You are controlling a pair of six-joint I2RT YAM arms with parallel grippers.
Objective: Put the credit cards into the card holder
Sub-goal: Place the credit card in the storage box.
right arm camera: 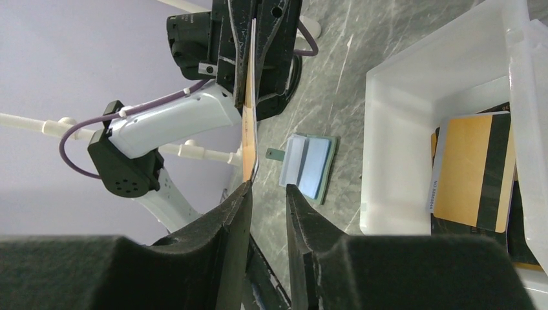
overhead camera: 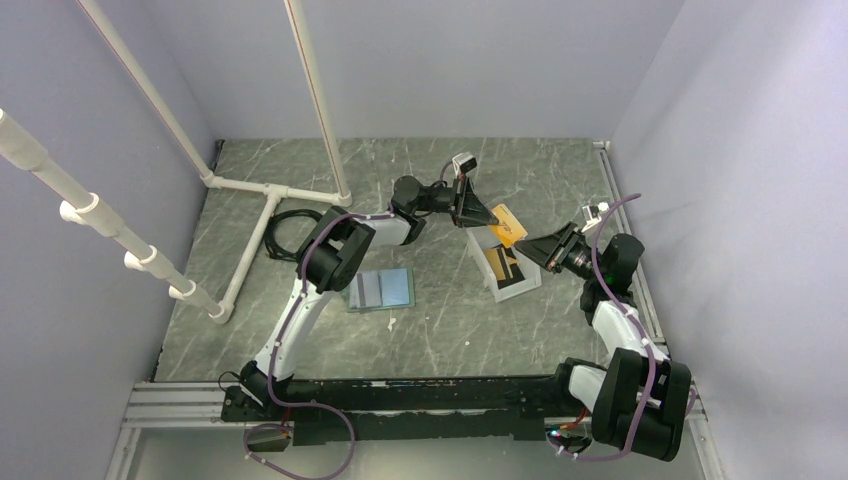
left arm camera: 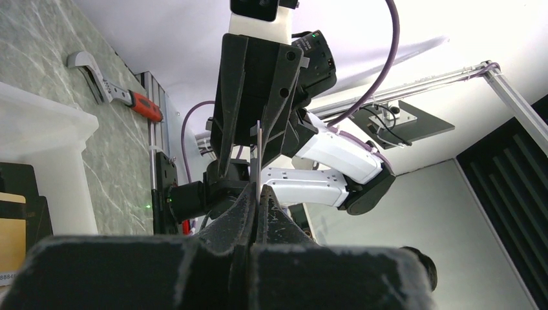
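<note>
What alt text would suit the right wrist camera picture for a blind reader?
An orange card, seen edge-on, is pinched by the left gripper at the top, its free end at the parted fingers of the right gripper in front. Beyond, an open wallet lies on the grey table, and a white bin holds other cards.

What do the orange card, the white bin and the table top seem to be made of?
The orange card looks like smooth stiff plastic: thin, straight edge-on. The white bin seems milky matte plastic with moulded walls. The table top looks like grey white-veined marble, stone or printed laminate; I cannot tell which.
</note>
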